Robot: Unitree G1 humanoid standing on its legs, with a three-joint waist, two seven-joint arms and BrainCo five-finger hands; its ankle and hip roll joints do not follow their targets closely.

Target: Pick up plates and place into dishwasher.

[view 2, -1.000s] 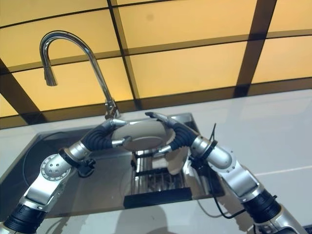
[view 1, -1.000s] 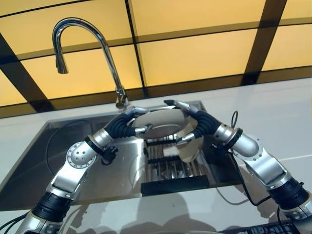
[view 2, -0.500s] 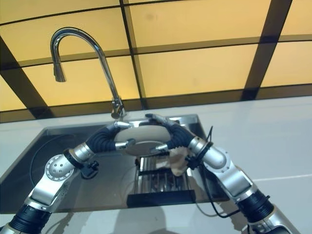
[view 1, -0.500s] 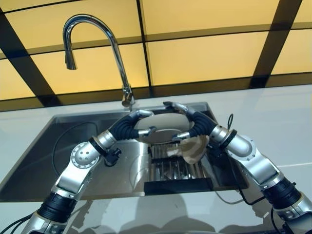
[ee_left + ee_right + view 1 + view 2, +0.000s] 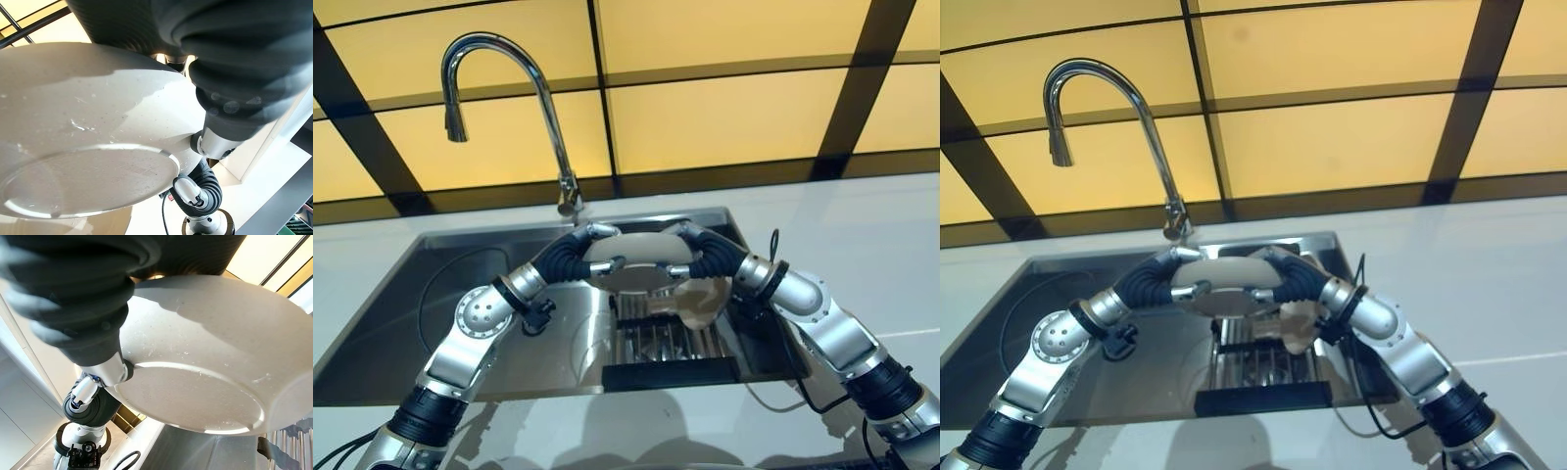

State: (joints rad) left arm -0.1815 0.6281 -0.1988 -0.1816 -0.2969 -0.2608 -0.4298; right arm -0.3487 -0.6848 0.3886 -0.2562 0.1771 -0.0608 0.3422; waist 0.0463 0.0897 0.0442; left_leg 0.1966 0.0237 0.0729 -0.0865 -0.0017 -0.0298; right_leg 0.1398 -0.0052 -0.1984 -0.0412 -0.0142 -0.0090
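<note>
One plate, both hands on it, over the sink.
I see left hand [image 5: 590, 257] and right hand [image 5: 690, 258] clamping one white plate [image 5: 636, 262] above the rack [image 5: 664, 338]; one faucet [image 5: 509, 110].

A pale tabletop [image 5: 862, 225] runs in front of a wall of yellow panels [image 5: 724, 108] framed in dark strips. A steel sink [image 5: 460, 304] is sunk into it, with a tall curved tap [image 5: 509, 88] standing at its back edge. Inside the sink sits a dark rack [image 5: 666, 343], and a beige plate [image 5: 705, 299] stands in it.
</note>
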